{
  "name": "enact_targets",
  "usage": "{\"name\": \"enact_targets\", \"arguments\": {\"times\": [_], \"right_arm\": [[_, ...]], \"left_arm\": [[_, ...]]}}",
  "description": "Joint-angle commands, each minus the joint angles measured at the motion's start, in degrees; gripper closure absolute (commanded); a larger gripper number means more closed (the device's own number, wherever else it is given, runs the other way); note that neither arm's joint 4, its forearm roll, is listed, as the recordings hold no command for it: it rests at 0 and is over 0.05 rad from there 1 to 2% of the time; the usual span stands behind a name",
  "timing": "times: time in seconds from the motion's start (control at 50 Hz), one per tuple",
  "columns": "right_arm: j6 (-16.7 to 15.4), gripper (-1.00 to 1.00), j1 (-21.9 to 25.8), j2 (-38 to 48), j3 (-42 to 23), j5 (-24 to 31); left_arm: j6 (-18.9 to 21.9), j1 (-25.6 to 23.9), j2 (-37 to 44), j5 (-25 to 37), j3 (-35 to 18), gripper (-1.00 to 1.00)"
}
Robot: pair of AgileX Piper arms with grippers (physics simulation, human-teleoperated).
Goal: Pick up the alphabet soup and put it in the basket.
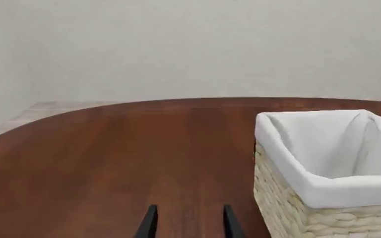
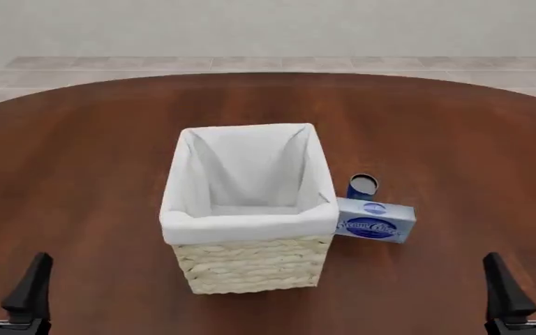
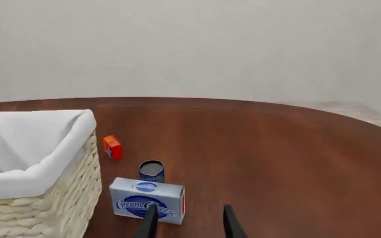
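The alphabet soup is a small blue can with a grey top, standing upright just right of the basket. The can also shows in the right wrist view, behind a cream cheese box and apart from the fingers. The straw-coloured basket has a white lining and nothing inside; its rim fills one side of the left wrist view. My left gripper is open at the near left table edge, holding nothing. My right gripper is open at the near right, well short of the can.
A blue-and-white cream cheese box lies against the basket's near right corner, directly in front of the can. A small orange box sits beyond the can beside the basket wall. The brown table is round-edged.
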Motion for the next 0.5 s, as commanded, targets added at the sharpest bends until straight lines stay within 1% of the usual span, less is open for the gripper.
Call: {"name": "enact_targets", "arguments": {"times": [0.02, 0.12, 0.5], "right_arm": [[-0.15, -1.0, 0.09, 0.24, -0.19, -0.12], [-0.01, -1.0, 0.2, 0.3, -0.18, -0.09], [-0.18, -1.0, 0.56, 0.04, -0.18, -0.51]], "left_arm": [[0.1, 0.14, 0.11, -0.29, -0.18, -1.0], [0.72, 0.26, -0.01, -0.9, -0.16, -1.0], [0.16, 0.83, -0.05, -1.9, -0.13, -1.0]]}}
